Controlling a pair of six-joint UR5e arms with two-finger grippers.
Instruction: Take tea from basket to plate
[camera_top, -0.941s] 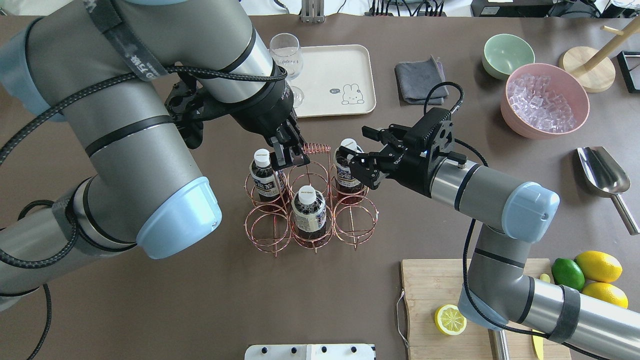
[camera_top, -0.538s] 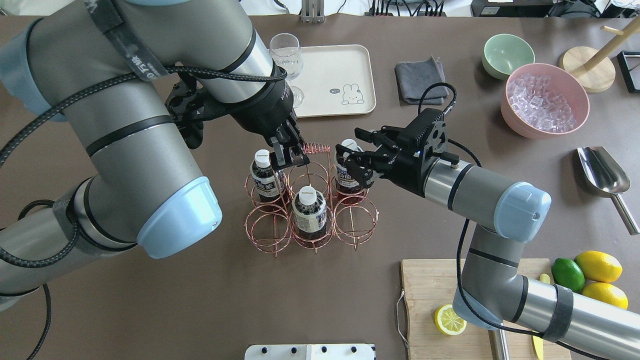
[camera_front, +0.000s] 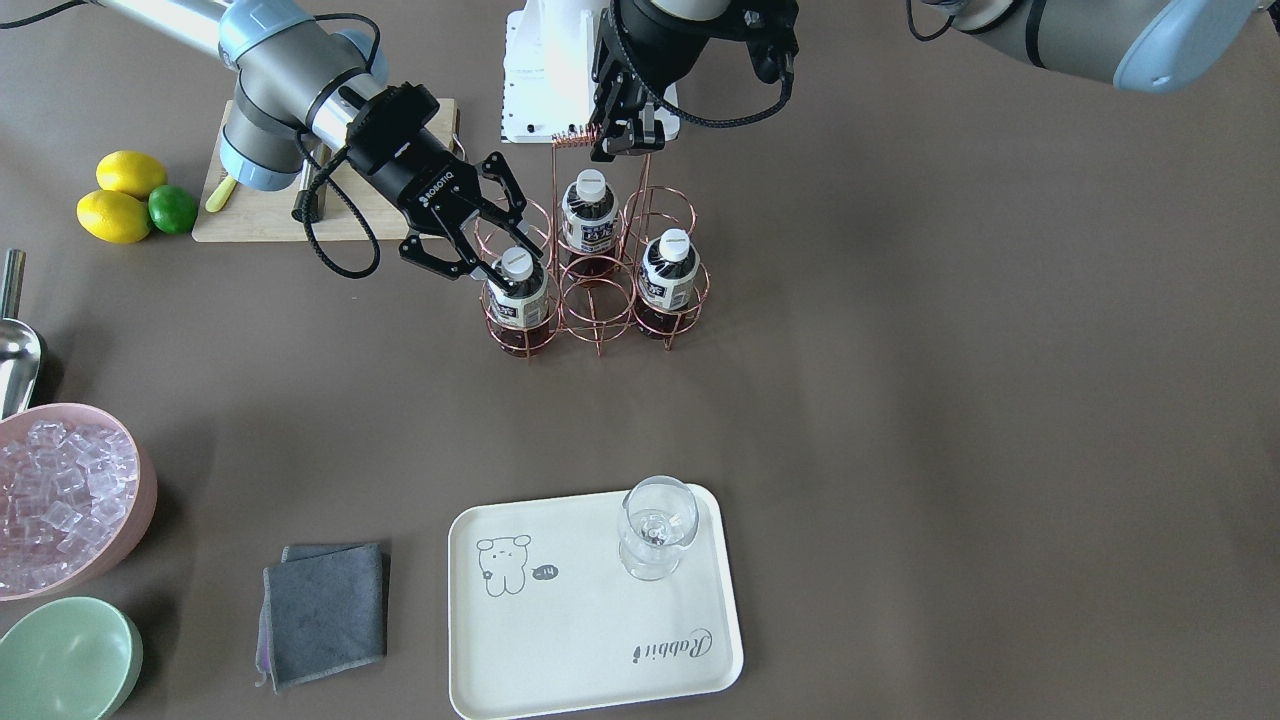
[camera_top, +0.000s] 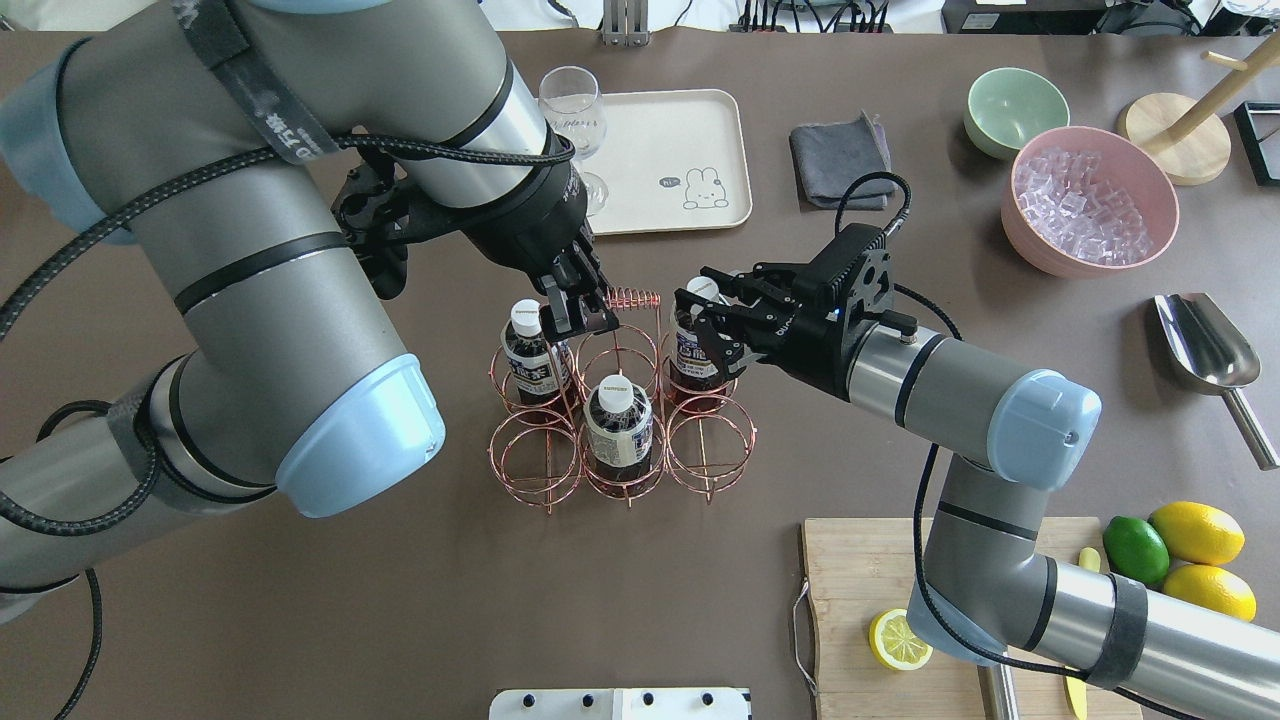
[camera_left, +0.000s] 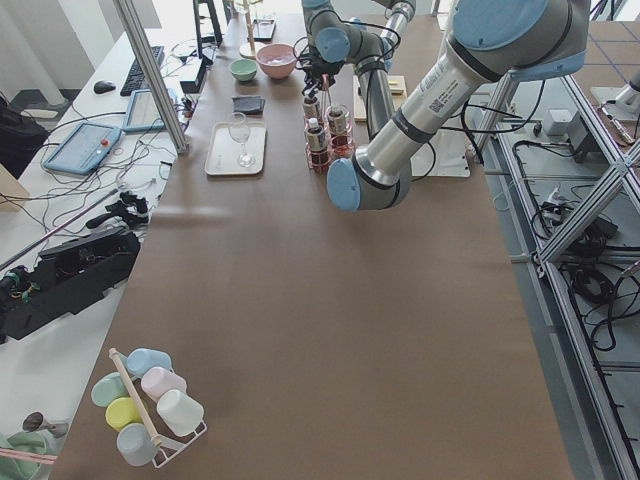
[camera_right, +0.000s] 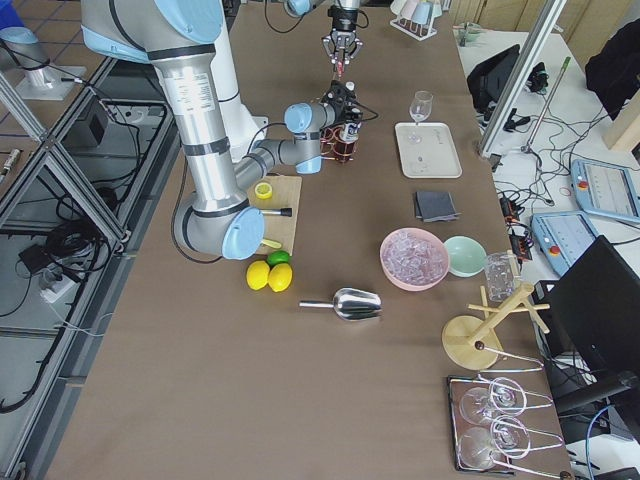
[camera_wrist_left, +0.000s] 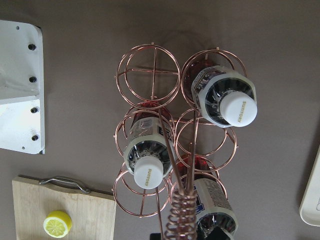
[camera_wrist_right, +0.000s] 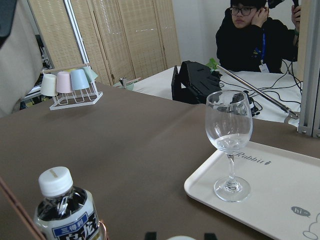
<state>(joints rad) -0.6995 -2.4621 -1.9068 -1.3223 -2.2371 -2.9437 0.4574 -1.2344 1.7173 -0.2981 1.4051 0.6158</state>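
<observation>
The copper wire basket (camera_top: 620, 455) stands mid-table with three tea bottles in it. My left gripper (camera_top: 585, 308) is shut on its coiled handle (camera_front: 572, 138), which also shows in the left wrist view (camera_wrist_left: 180, 220). My right gripper (camera_top: 697, 308) has closed, its fingers gripping the right-hand tea bottle (camera_top: 693, 350), level with the neck; it also shows in the front view (camera_front: 503, 255) at that bottle (camera_front: 516, 295). The other two bottles (camera_top: 530, 355) (camera_top: 618, 420) stand untouched. The cream plate (camera_top: 680, 130) lies beyond the basket and bears a stemmed glass (camera_top: 572, 110).
A grey cloth (camera_top: 838, 160), a green bowl (camera_top: 1015, 110) and a pink bowl of ice (camera_top: 1090, 200) sit at the back right. A metal scoop (camera_top: 1210, 350) lies at the right. A cutting board (camera_top: 860, 600) with a lemon half, lemons and a lime is front right.
My right gripper has moved left to the right-hand bottle, and its fingers now grip it. My left gripper stays shut on the handle, unmoved.
</observation>
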